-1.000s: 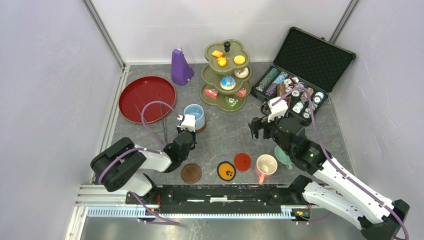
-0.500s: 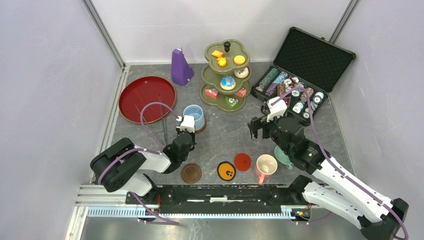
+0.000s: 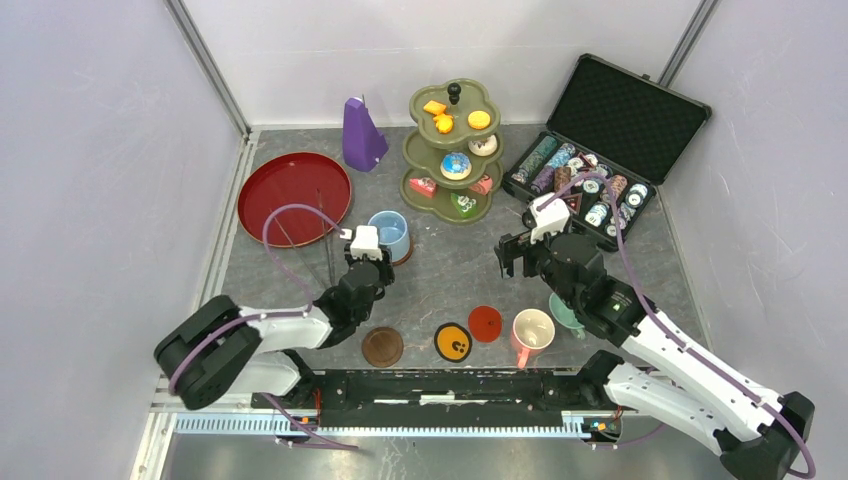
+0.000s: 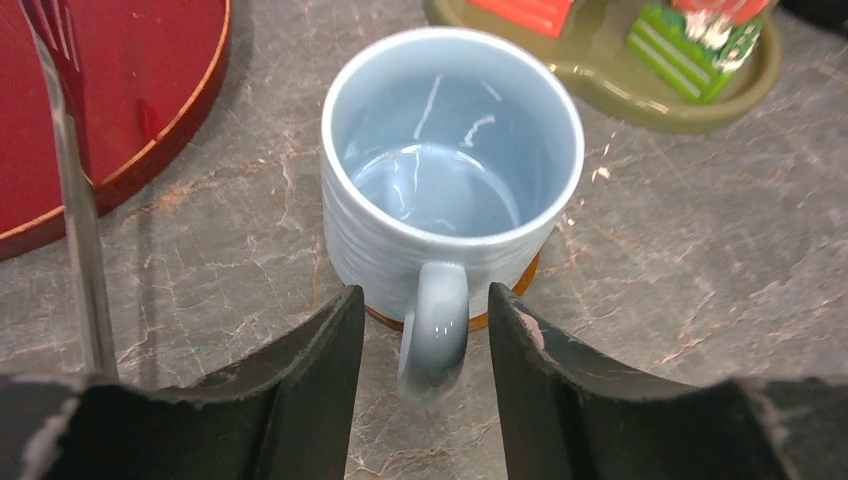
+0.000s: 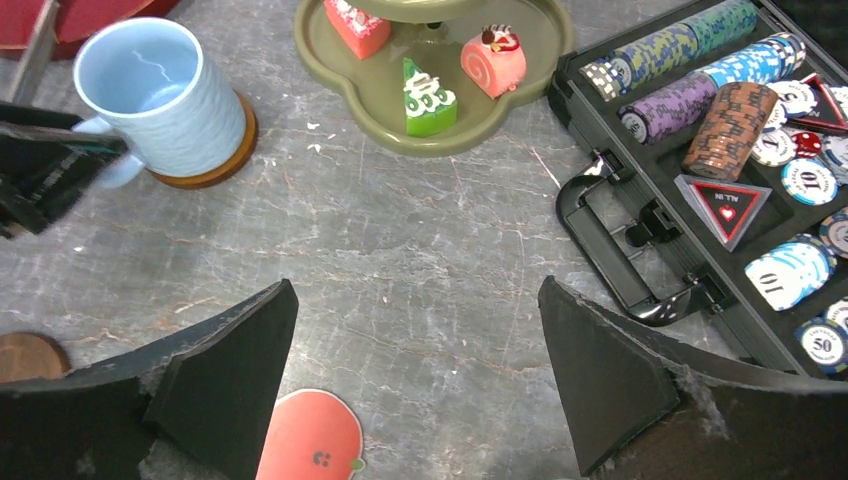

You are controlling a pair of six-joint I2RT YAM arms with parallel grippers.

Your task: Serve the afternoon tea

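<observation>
Tabletop (image 3: 450, 278) grey marbled; lilac walls (image 3: 90, 150) around; blue mug (image 3: 388, 232) on coaster (image 5: 215, 178).

A pale-blue ribbed ceramic mug (image 4: 452, 170) is noted upright and empty on a round orange-brown coaster (image 4: 522, 287), near an olive-green three-tier stand (image 5: 450, 143), which is loaded with small colourful cakes (image 5: 428, 98).

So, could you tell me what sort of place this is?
Probably a robotics lab cell, not a tearoom: plain white panels wall in the grey table, a rail carries two robot arms, and the three-tier stand holds toy-like cakes.
</observation>
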